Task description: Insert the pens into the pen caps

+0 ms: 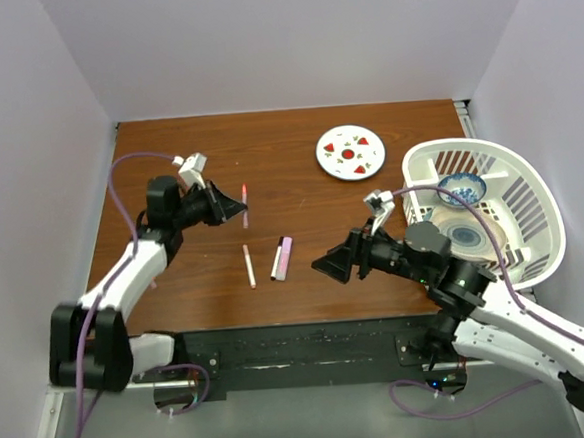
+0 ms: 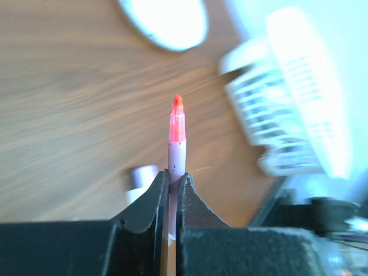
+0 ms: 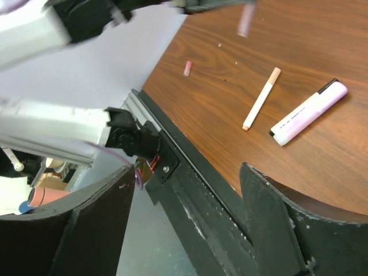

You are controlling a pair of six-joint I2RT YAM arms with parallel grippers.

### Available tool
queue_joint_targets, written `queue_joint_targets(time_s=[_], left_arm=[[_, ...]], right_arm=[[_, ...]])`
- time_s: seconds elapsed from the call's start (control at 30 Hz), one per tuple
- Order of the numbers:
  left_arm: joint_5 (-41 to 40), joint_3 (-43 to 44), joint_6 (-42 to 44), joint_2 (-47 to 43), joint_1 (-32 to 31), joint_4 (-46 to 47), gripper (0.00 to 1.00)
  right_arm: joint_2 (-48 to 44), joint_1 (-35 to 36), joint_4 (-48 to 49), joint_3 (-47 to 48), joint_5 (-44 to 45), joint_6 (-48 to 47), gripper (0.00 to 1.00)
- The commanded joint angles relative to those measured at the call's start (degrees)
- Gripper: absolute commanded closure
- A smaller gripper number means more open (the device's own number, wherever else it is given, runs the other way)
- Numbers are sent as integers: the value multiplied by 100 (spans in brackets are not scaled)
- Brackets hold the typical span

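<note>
Left wrist view, close in: the left claw (image 2: 174,179) is clamped on a thin red-tipped pen (image 2: 176,129), fingers pressed against its pale barrel. The red tip sticks up clear of them. Behind it everything is blurred.

From overhead, that left claw (image 1: 237,212) holds the pen (image 1: 243,197) above the brown table (image 1: 167,158), left of centre. Nearer the arms, three more pens lie flat side by side on the wood: a second thin pen (image 1: 249,266) and, just to its right, a white pen with black ends lying against a pale pink marker (image 1: 283,258).

The right claw (image 1: 322,265) hangs just right of the marker, pointing towards it. In its own wrist view the right claw (image 3: 185,172) has its fingers spread wide with nothing between them, and the table's front edge shows through the gap. Past that lie the marker (image 3: 310,112), the white pen and the thin pen (image 3: 261,98). A small pink pen cap (image 3: 187,68) sits alone further on, well apart from all three and near the table's edge.

Farther back stands a round white plate (image 1: 350,152) with red marks. At the right edge a white basket (image 1: 531,202) holds a blue-patterned bowl (image 1: 461,188), and the right arm lies across the basket's near side.
</note>
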Motion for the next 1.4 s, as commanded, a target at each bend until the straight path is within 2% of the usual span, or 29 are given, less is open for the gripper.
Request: queue_joint_targets(time_s=[0.0,0.1,0.17,0.4,0.67,0.83,1.03,1.07,1.2,1.37], left_arm=[[527,-728,-1777,-1238,-356,2005,100],[412,-1124,-2305,-1811,-594,2419,100],[394,-1309,-2568,-2058,-700,2560,100],[412,-1476,-2798,-2323,-814,2613,100],[605,-1546,-2947,-2402,-850,2736,100],[597,-1660,-3035,-2481,-902,2753,100],[526,-1854,-3264,-2745,-1043,2737,100],[509,-1872,-3264,-2832,-1043,2693,100],[473,-1907,-3334,-2965,-1061,2622,100],[447,-1907,-3405,-3053,-1069,2604,100]], right_arm=[[717,25,1475,-13,-236,330,28],[1490,113,2214,153,-562,392,33],[1981,323,2357,329,-493,340,36],[2853,693,3182,734,-518,339,37],[2881,790,3123,857,-36,164,40],[2837,790,3246,796,281,-3,52],[3003,790,3016,1121,352,-381,57],[3047,781,3078,1138,360,-381,63],[3249,781,3087,1323,177,-355,77],[3338,790,3368,1174,71,-127,76]])
